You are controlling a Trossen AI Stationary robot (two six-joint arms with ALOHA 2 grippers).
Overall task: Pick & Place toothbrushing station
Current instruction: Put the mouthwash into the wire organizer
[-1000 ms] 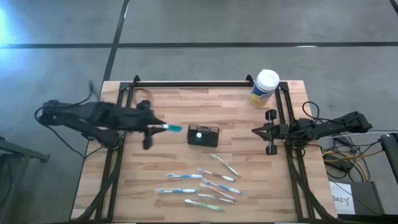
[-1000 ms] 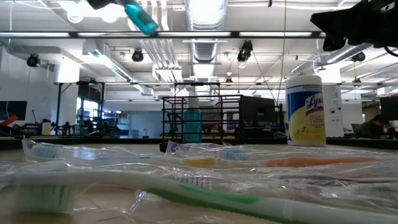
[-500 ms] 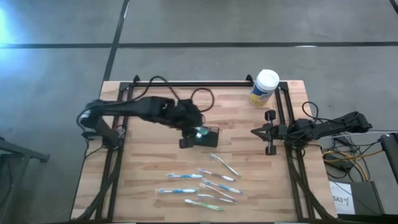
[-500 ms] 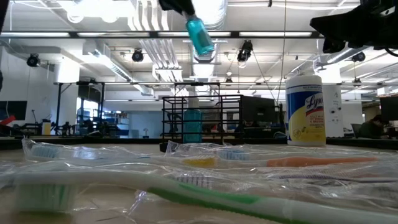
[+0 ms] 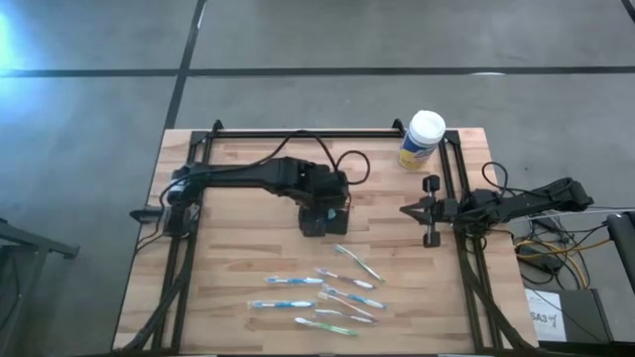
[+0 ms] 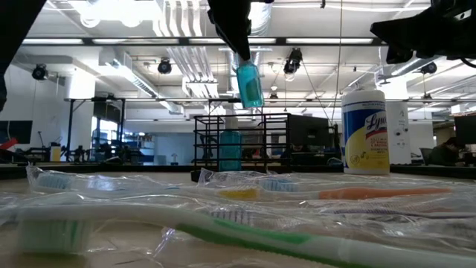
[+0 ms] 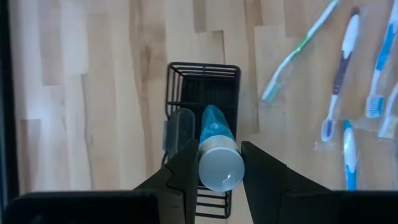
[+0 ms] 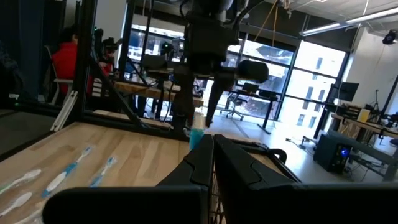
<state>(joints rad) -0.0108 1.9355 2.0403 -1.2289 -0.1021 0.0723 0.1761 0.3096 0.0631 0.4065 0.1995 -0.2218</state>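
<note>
Black mesh holder box (image 7: 204, 84) sits directly below my left gripper (image 7: 214, 165), which grips a teal white-capped tube (image 7: 217, 152) upright; my right gripper (image 5: 429, 210) waits closed at the table's right edge.

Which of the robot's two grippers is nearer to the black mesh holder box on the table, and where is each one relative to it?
Left. The left gripper, holding a blue tube, hangs directly above the black mesh holder box. The right gripper waits well off to the box's side, near the table's right edge.
</note>
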